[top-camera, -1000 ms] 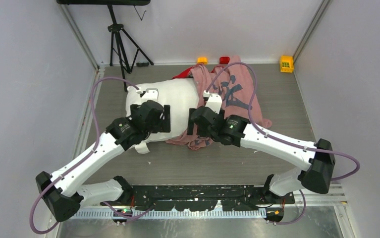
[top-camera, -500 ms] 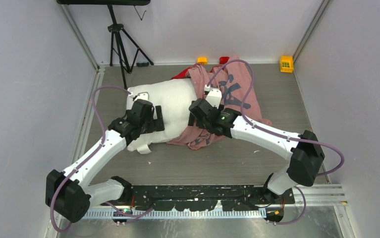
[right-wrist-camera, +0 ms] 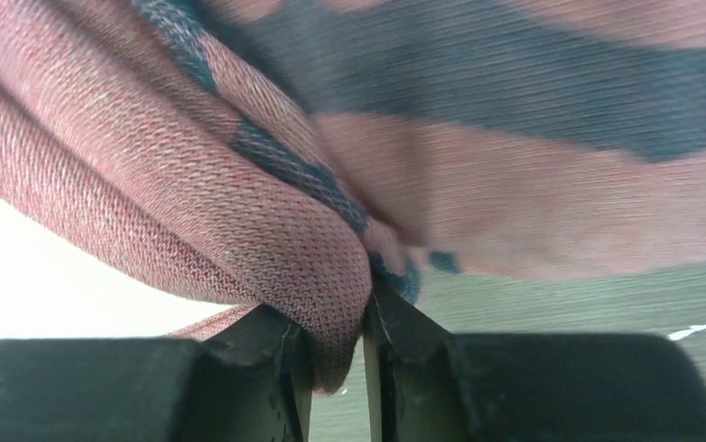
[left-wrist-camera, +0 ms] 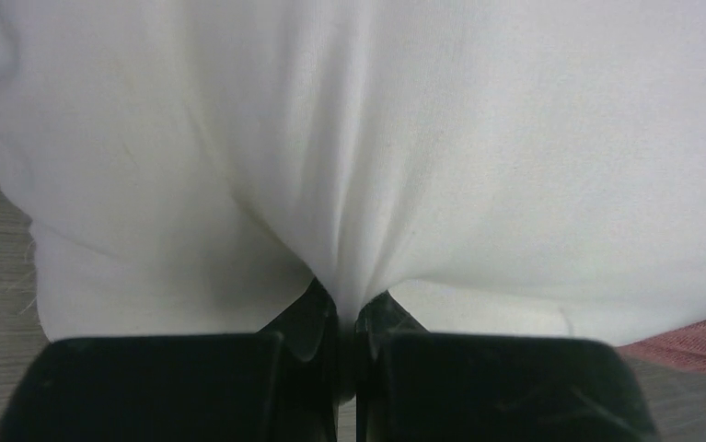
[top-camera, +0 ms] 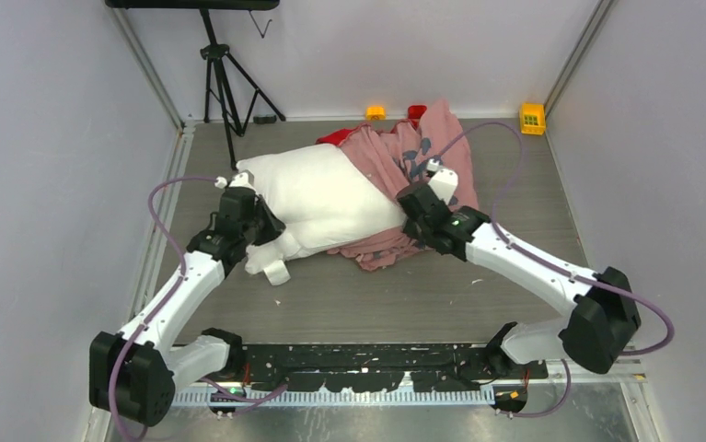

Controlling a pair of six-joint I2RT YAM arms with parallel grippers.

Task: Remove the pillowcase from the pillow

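Note:
The white pillow [top-camera: 317,195] lies across the middle of the floor, with its right end still inside the pillowcase [top-camera: 402,158]. The pillowcase is bunched up with its faded pink, grey-blue blotched side out. My left gripper [top-camera: 269,230] is at the pillow's left end. In the left wrist view this gripper [left-wrist-camera: 349,308] is shut on a pinch of the white pillow [left-wrist-camera: 404,147]. My right gripper [top-camera: 411,206] is at the near edge of the pillowcase, where cloth meets pillow. In the right wrist view the right gripper [right-wrist-camera: 340,318] is shut on a fold of the pillowcase [right-wrist-camera: 266,221].
A small white tag [top-camera: 276,273] hangs from the pillow's near left corner. A black tripod [top-camera: 221,85] stands at the back left. Orange [top-camera: 376,112], red [top-camera: 417,111] and yellow [top-camera: 532,118] blocks sit along the back wall. Grey walls close in both sides.
Both grippers have closed, the left on the pillow, the right on the pillowcase. The left arm moved left and the right arm right, and more white pillow shows.

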